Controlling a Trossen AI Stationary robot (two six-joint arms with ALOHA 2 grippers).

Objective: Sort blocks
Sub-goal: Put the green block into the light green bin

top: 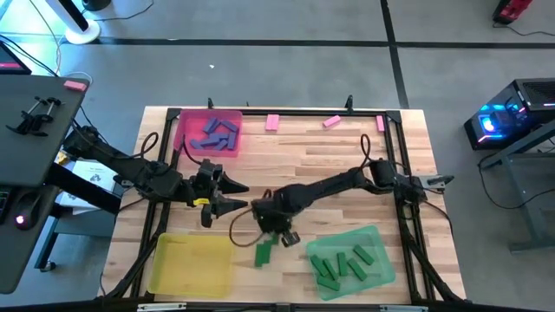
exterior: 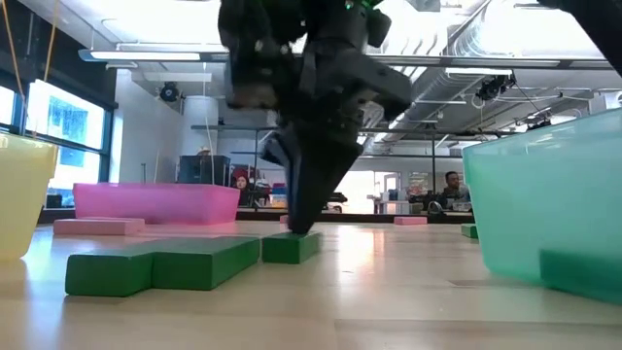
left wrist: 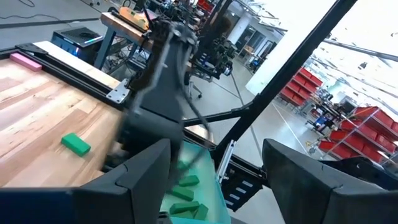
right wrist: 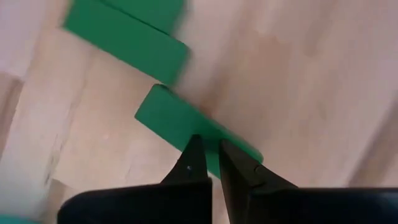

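Inside pink tray [top: 181,132] — purple blocks [top: 216,134]; green tray [top: 382,265] — green blocks [top: 340,264].

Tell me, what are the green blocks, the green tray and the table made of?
The green blocks look like painted wood or hard plastic: solid colour, sharp edges, dull sheen. The green tray seems to be see-through plastic, since light glows through its wall. The table looks like varnished wood, with plank lines and grain.

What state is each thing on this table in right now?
left gripper: open, empty
right gripper: shut, tips at a loose green block
pink tray: holds purple blocks
green tray: holds green blocks
yellow tray: empty
pink blocks: loose on the table
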